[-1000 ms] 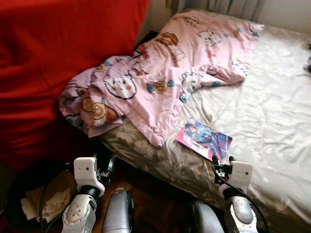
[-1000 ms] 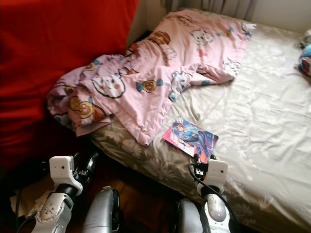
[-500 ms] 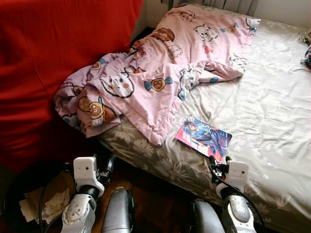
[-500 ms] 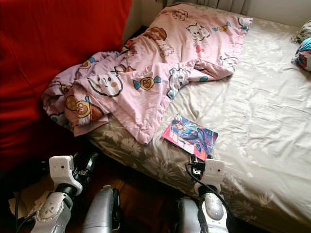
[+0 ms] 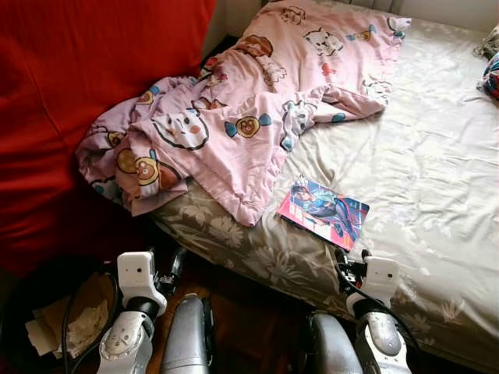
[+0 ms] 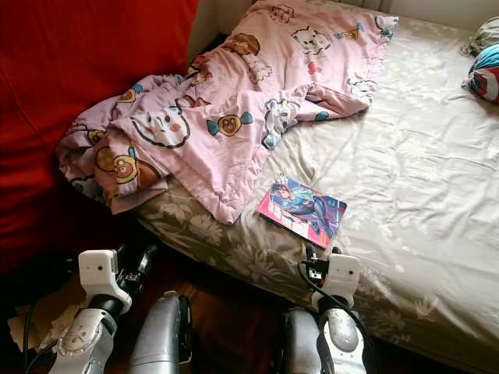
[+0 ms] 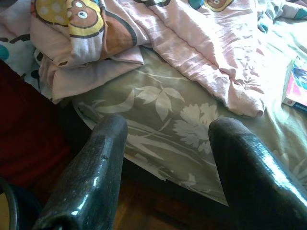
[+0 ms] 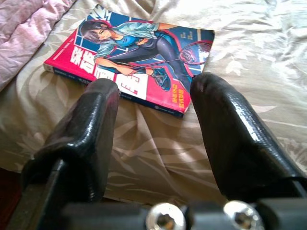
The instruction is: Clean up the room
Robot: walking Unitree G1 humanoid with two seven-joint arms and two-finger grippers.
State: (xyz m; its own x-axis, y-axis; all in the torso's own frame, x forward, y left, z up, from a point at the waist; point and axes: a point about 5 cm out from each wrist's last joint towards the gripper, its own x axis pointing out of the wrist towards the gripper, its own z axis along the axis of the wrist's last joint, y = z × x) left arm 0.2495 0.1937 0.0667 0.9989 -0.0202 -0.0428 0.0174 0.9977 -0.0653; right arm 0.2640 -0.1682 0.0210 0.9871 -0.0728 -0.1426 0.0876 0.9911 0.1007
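A comic book with a red and blue cover lies flat on the bed near its front edge. A crumpled pink cartoon-print quilt spreads over the bed's left part and hangs off the corner. My right gripper stands open just short of the comic book, nothing between its fingers. My left gripper is open too, low by the bed's corner, facing the floral sheet under the quilt's hem.
A large red cushion or sofa rises on the left. A dark bin with crumpled paper sits on the wooden floor at lower left. A colourful bundle rests at the bed's far right.
The camera has shifted, so the bed and quilt sit slightly higher in the eye views. The right gripper is still just short of the comic book.
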